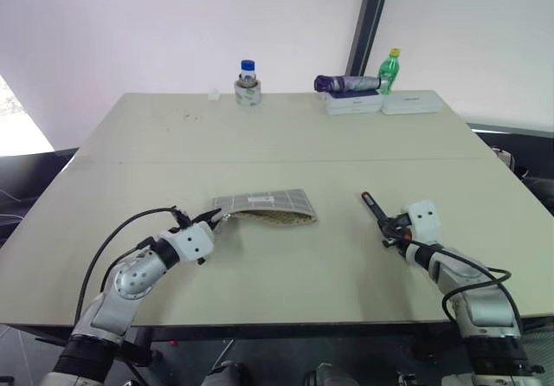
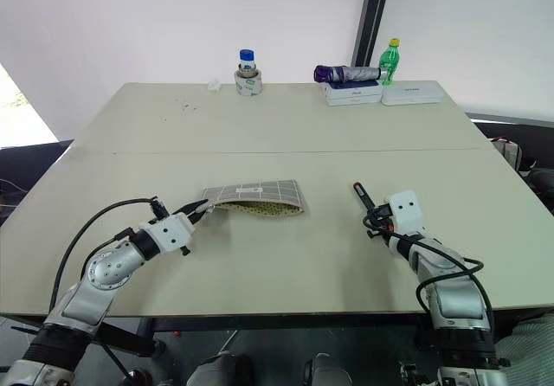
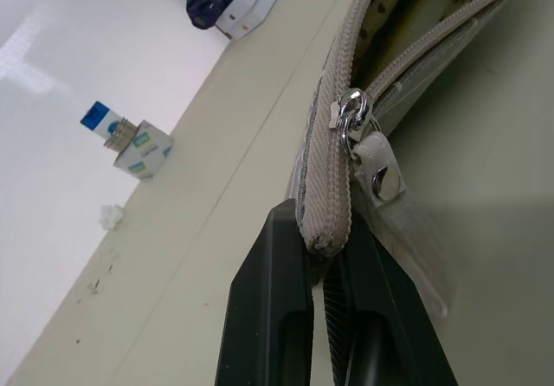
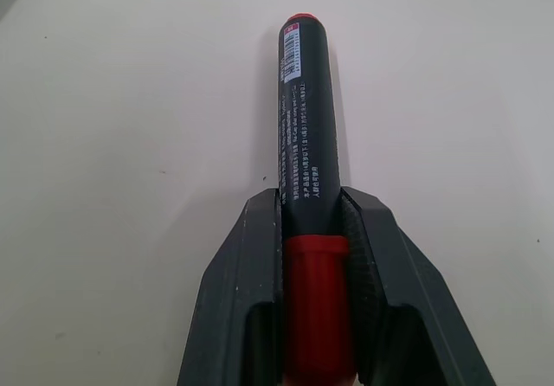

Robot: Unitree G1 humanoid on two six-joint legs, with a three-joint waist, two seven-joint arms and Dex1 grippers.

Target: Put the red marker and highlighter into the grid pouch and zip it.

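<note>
The right hand (image 4: 312, 230) is clamped on the red marker (image 4: 305, 135), at about 4 o'clock on the surface (image 1: 277, 144). The left hand (image 3: 322, 308) pinches the grid pouch (image 1: 264, 205) by its zipper end (mouth agape), near 7 o'clock.

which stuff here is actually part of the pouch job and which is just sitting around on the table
Part of the job:
- grid pouch, unzipped, its end pinched by the left gripper
- red marker, clamped in the right gripper
- a pale pen-like shape inside the pouch, possibly the highlighter

Just lying about, at the far edge:
- blue-capped jar on a tape roll
- green bottle
- folded umbrella
- white boxes
</note>
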